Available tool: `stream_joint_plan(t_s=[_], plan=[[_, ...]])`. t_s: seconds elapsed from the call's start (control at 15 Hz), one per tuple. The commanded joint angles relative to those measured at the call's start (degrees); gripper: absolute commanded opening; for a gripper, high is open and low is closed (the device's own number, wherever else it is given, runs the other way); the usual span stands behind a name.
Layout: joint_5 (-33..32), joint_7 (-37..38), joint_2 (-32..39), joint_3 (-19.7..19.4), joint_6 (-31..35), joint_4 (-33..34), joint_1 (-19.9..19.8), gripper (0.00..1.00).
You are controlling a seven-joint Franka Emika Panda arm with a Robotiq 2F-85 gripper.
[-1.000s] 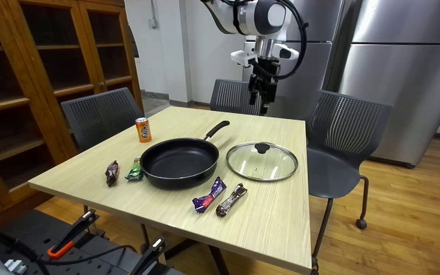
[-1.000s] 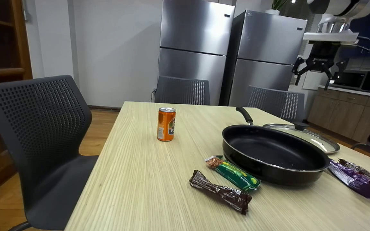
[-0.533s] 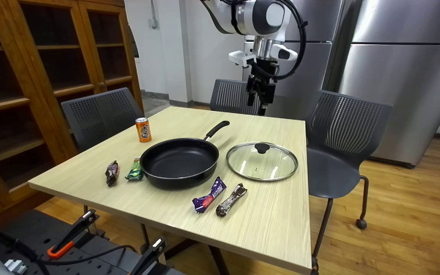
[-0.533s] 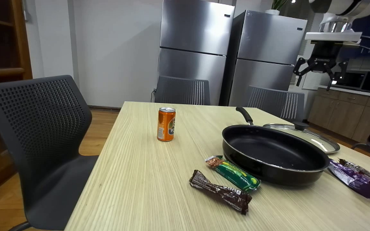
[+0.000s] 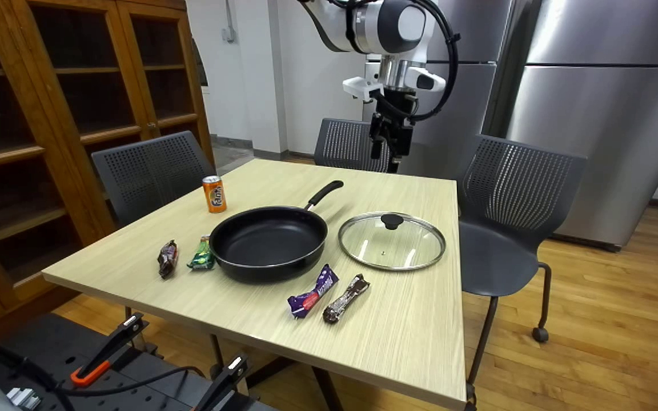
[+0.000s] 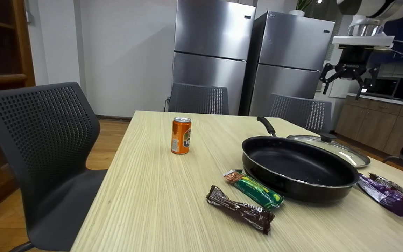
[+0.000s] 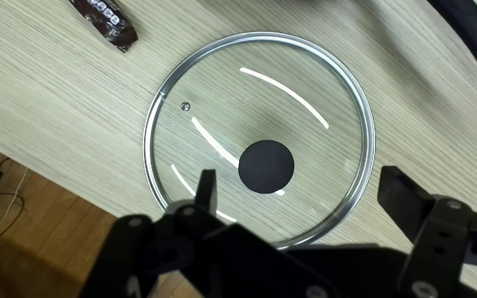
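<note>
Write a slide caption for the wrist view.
Looking down past the open gripper at a glass lid on a pale table.

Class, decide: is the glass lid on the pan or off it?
Off. In both exterior views, the glass lid lies on the table beside the pan, whose inside shows uncovered.

Kitchen or break room: steel refrigerators (image 6: 212, 38), microwave (image 6: 383, 88) on counter (image 6: 402, 101), base cabinets (image 6: 366, 120), chairs (image 6: 42, 140) round table (image 6: 145, 196).

wrist view looks down on the lid (image 7: 259, 124) both exterior views share.
</note>
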Motion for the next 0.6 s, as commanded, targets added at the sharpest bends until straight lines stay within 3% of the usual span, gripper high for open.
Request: stream_joint_plan(t_s=[0.0,0.53], plan=[[-0.7,-1.4,-3.1,-0.6,4.5,-5.9,0.2,1.00],[-5.2,-10.5,-9.1,-2.2,15.8,-21.9,-0.2,1.00]])
